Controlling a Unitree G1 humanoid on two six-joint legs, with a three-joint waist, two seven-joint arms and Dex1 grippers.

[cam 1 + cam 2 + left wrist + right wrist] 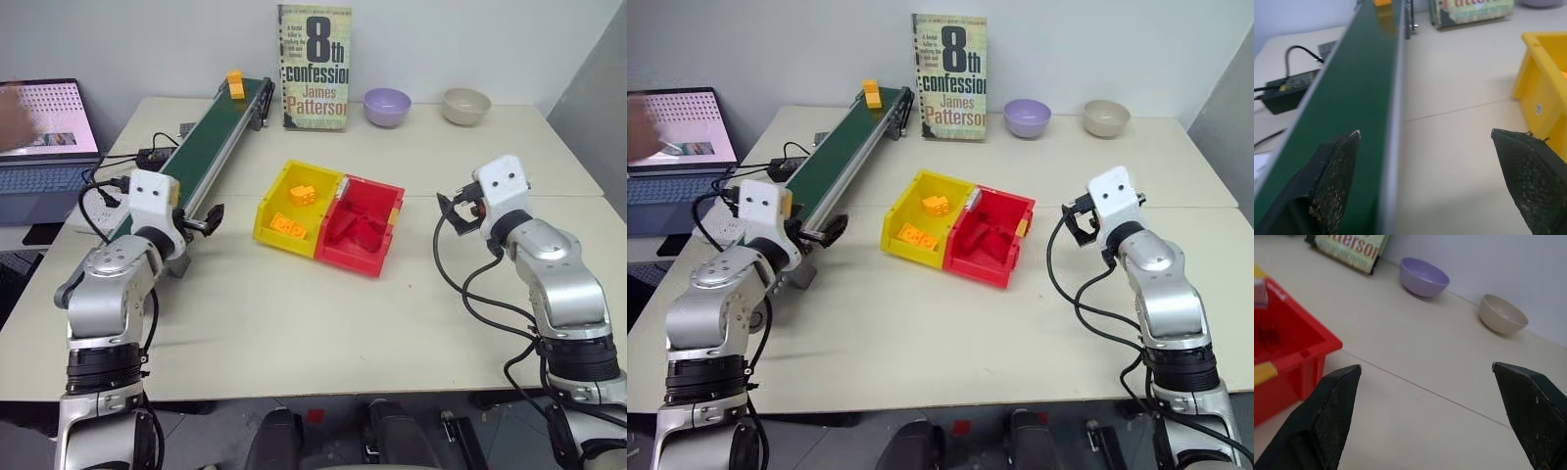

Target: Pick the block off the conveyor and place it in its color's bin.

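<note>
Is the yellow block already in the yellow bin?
No, the block sits at the far end of the conveyor, apart from the yellow bin.

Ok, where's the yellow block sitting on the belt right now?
The block sits at the far end of the conveyor, on the robot's left side of the table, just left of the upright book and well beyond the left gripper.

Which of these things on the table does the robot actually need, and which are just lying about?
Needed:
- block, at the far end of the conveyor
- yellow bin
- left gripper, open, empty

Lying about:
- red bin
- book
- purple bowl
- beige bowl
- laptop
</note>
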